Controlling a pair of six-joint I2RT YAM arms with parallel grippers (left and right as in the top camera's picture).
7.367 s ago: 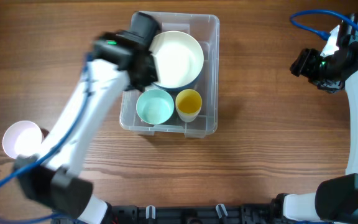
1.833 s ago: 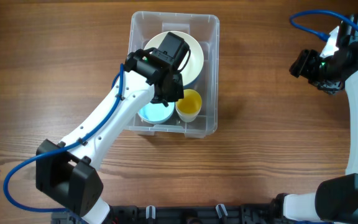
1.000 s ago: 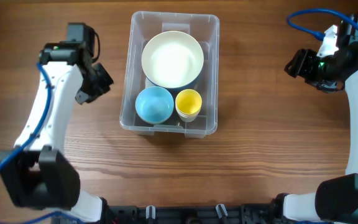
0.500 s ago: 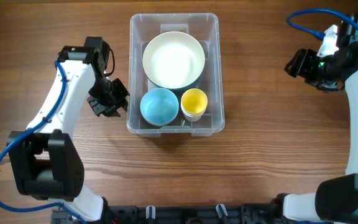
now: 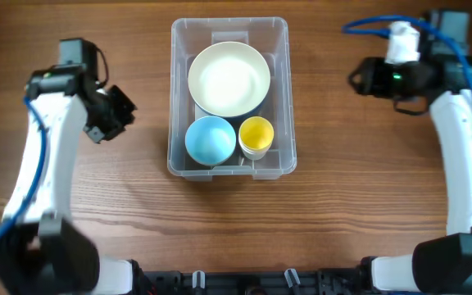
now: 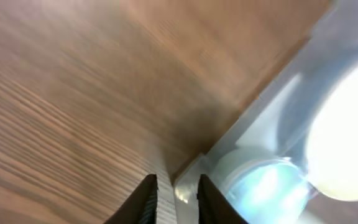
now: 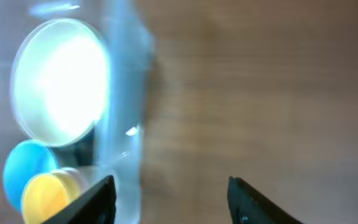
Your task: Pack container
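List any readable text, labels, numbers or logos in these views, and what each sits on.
No text can be read in any view.
container: clear plastic, no legible print from overhead.
white bowl, blue bowl, yellow cup: plain, no markings visible.
Both wrist views: too blurred to read anything.

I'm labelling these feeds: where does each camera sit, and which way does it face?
Overhead: above the table, looking straight down on the container; left gripper and right gripper show.
Left wrist: on the left arm, facing a container corner; its fingertips show.
Right wrist: on the right arm, facing the container's side; its fingers show.
All three share the blue bowl.
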